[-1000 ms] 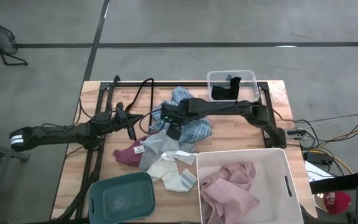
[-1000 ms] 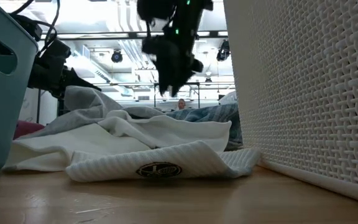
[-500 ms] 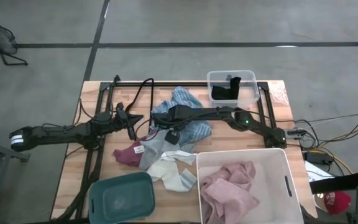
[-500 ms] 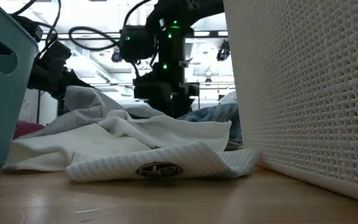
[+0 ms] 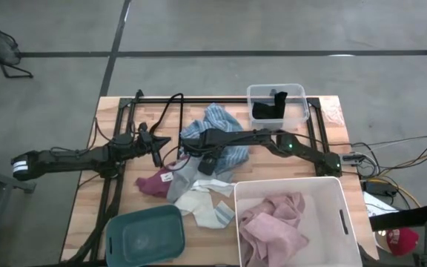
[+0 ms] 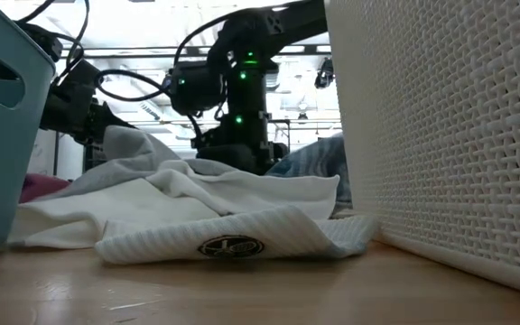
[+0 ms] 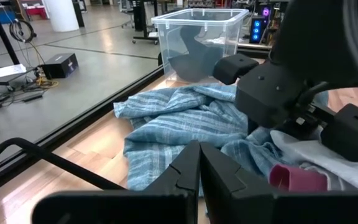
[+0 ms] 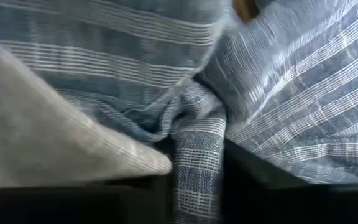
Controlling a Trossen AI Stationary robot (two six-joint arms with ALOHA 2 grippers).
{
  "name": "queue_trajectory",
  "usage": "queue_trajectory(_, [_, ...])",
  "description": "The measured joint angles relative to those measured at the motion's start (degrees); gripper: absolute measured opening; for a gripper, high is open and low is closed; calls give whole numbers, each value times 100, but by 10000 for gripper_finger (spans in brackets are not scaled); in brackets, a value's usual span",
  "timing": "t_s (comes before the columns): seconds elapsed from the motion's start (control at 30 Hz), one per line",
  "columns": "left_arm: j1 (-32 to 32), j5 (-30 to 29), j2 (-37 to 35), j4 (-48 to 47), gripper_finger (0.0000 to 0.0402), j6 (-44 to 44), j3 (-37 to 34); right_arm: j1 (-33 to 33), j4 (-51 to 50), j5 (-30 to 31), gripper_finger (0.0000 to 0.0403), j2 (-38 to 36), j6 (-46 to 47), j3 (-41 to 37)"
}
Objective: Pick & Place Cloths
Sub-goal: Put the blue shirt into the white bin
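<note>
Wood-grain table top [image 5: 87, 211] with a smooth, faintly sheened finish; matt black metal frame rails [image 5: 221, 99]. Blue-striped cloth [image 7: 179, 121], a thin, crinkled woven fabric; grey cloth [image 8: 48, 149], soft and matt; white sock [image 6: 233, 236], ribbed knit. Clear bin [image 5: 276, 90], glossy transparent plastic; white bin [image 6: 441, 135], plastic moulded in a basket-weave texture; teal bin [image 5: 145, 236], smooth plastic.

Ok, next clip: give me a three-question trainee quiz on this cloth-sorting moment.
1. True or false: the white bin already holds a pink cloth.
2. Which cloth are the right gripper's fingers pinching? A) maroon cloth B) blue-striped cloth C) white sock
3. Fill in: the small clear bin at the table's far edge holds a ____ cloth.

Key: 1 true; 2 B, a fold of it sits between the fingers in the right wrist view; 3 black.
</note>
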Motion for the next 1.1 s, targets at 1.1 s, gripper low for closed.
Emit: queue_trajectory(1.1, [0, 0, 0, -9, 14, 1, 0, 1710, 359, 3205, 11, -4364, 120, -24])
